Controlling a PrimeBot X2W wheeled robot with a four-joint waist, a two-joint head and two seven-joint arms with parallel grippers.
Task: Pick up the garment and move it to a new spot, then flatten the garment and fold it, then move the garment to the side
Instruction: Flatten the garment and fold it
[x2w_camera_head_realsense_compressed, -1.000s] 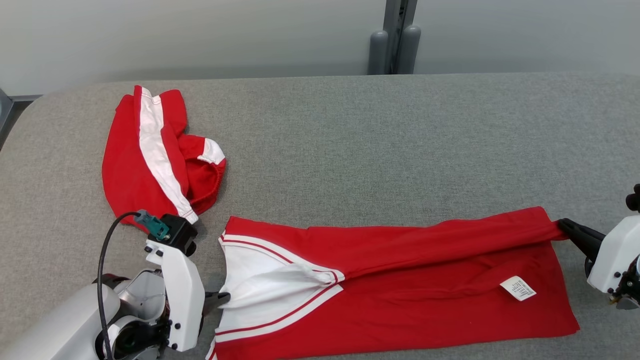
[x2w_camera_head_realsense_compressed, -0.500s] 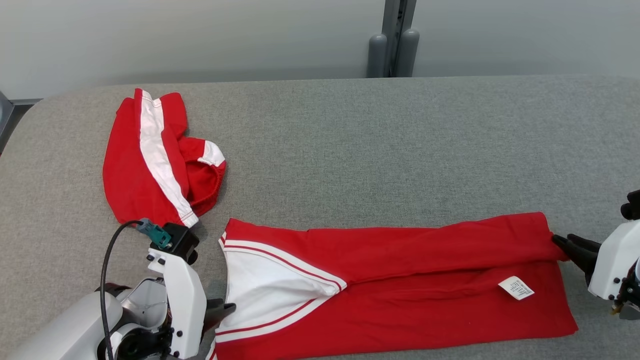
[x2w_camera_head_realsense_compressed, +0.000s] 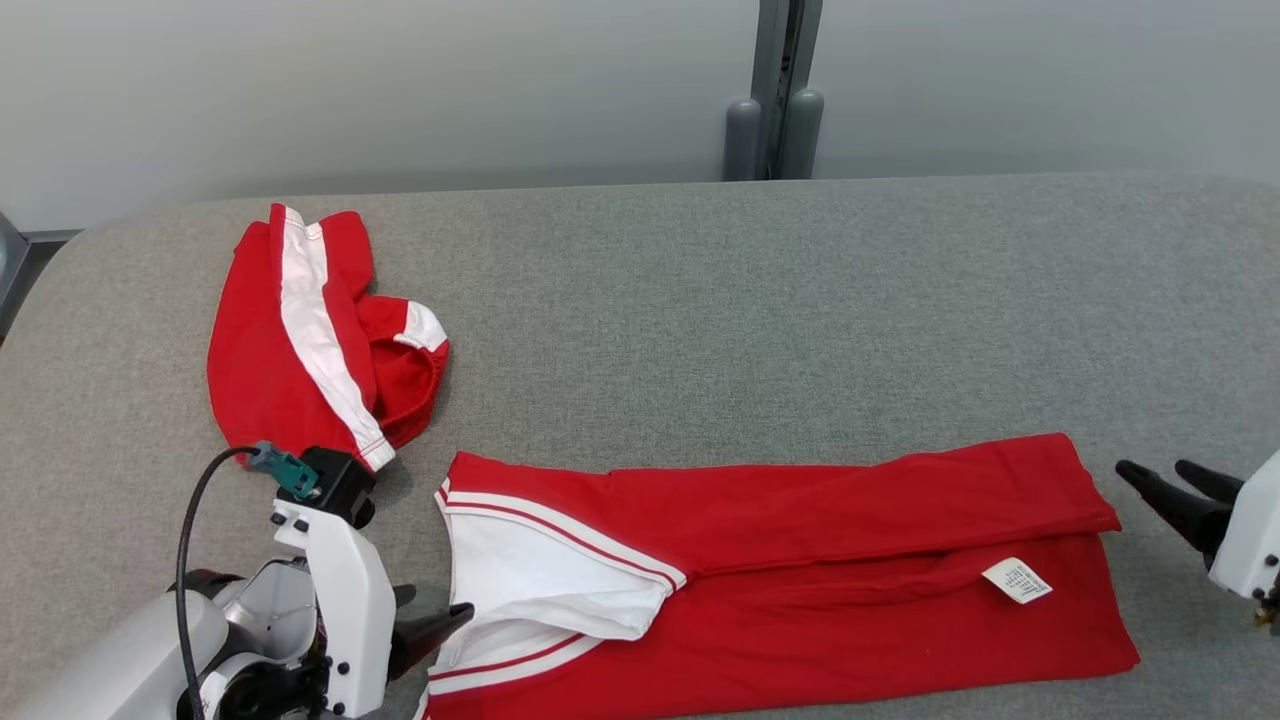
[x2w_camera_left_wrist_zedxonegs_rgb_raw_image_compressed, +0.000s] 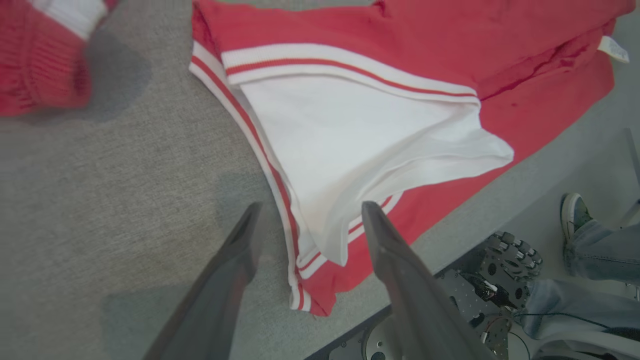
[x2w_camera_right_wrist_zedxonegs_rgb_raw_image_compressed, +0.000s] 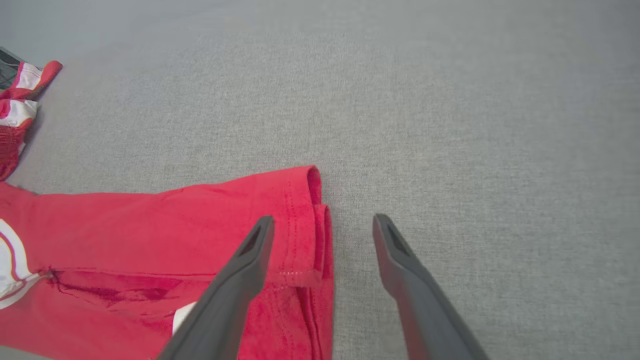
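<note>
The garment (x2w_camera_head_realsense_compressed: 800, 560) is red with white, red-striped trim and a white label. It lies folded lengthwise, flat on the grey table (x2w_camera_head_realsense_compressed: 700, 320) close to the front edge. My left gripper (x2w_camera_head_realsense_compressed: 435, 605) stands open at the garment's left, white-trimmed end. In the left wrist view its fingers (x2w_camera_left_wrist_zedxonegs_rgb_raw_image_compressed: 240, 250) straddle the striped hem of the garment (x2w_camera_left_wrist_zedxonegs_rgb_raw_image_compressed: 380, 125) without pinching it. My right gripper (x2w_camera_head_realsense_compressed: 1155, 468) is open just off the right end, apart from the cloth. In the right wrist view my right gripper (x2w_camera_right_wrist_zedxonegs_rgb_raw_image_compressed: 324, 220) hovers over the garment's (x2w_camera_right_wrist_zedxonegs_rgb_raw_image_compressed: 175, 225) folded corner.
A second red garment with a white stripe (x2w_camera_head_realsense_compressed: 300, 330) lies crumpled at the back left, close to my left arm. Two grey posts (x2w_camera_head_realsense_compressed: 770, 130) stand behind the table. Past the table's front edge are the robot's wheel (x2w_camera_left_wrist_zedxonegs_rgb_raw_image_compressed: 510, 260) and a person's shoe (x2w_camera_left_wrist_zedxonegs_rgb_raw_image_compressed: 572, 215).
Both grippers have gone from shut on the garment's ends to open. The folded top layer has dropped flat. The right gripper has drawn back to the right. The camera has tilted slightly.
</note>
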